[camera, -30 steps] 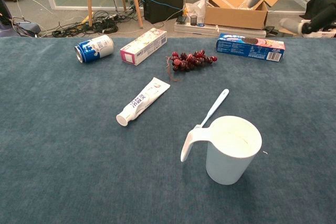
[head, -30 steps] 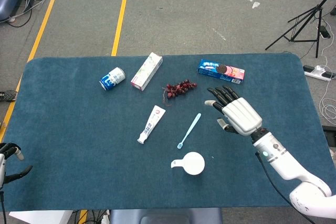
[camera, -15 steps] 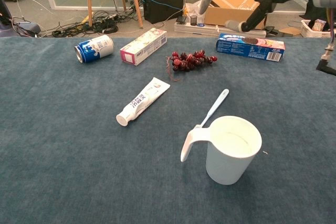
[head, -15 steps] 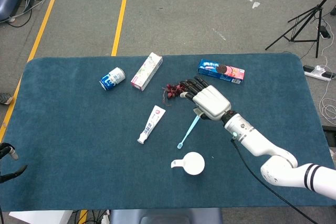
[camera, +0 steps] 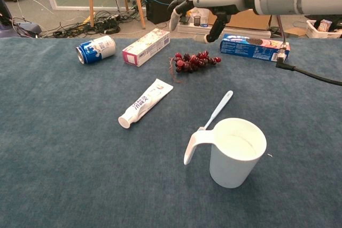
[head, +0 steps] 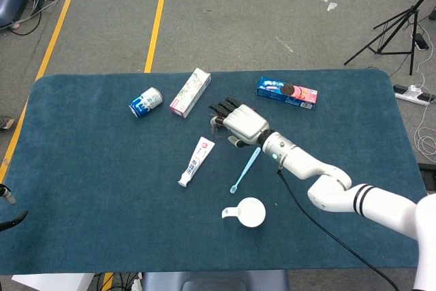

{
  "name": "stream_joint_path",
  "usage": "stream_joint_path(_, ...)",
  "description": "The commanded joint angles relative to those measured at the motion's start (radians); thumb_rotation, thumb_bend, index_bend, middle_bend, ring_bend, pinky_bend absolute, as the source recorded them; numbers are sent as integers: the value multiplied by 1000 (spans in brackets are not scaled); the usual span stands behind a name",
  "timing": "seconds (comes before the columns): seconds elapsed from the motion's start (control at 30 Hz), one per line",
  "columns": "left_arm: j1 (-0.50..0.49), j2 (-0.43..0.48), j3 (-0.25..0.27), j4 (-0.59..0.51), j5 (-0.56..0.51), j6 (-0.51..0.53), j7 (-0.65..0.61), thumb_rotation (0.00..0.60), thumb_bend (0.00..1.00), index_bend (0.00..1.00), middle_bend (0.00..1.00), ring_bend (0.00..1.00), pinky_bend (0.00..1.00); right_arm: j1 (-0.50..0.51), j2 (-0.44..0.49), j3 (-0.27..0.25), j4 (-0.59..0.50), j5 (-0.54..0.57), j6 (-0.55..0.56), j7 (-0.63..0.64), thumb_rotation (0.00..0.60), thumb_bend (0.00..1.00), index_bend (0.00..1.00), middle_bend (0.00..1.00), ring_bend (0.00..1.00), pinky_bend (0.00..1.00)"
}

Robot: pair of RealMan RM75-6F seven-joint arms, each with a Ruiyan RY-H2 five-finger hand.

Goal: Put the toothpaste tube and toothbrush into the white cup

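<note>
A blue cloth-covered table point(head: 88, 168) is seen. The tube point(head: 196, 161) and brush point(head: 246, 168) lie flat between the grapes point(camera: 193, 60) and the cup point(camera: 236, 152), both outside it. The right hand point(head: 238, 122) is held above the grapes with fingers spread, holding nothing. It should be lowered over the tube's middle and closed across its width. The left hand point(head: 8, 209) is barely seen; it is half open above the table.

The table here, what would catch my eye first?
Probably the right hand, white-backed with dark fingers spread, raised over the grapes at mid-table. Then the white cup standing nearest the robot, with the toothbrush just behind it and the toothpaste tube lying to their left.
</note>
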Motion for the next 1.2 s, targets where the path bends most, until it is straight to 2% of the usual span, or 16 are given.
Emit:
stream_joint_path(0.03, 0, -1, -2, 3, -6, -4, 2, 600, 98, 591, 421, 310, 324, 43, -51, -21, 65, -38, -24, 58, 600, 372, 262, 44, 0, 61)
stream_joint_path(0.6, 3, 3, -13, 12, -33, -14, -7, 600, 98, 590, 421, 310, 323, 138, -174, -126, 240, -157, -13, 268, 600, 372, 277, 44, 0, 62)
stream_joint_path(1.2, 22, 5, -26, 22, -78, -9, -5, 600, 98, 591, 421, 310, 323, 229, -326, -271, 482, -279, 25, 559, 600, 372, 283, 44, 0, 62)
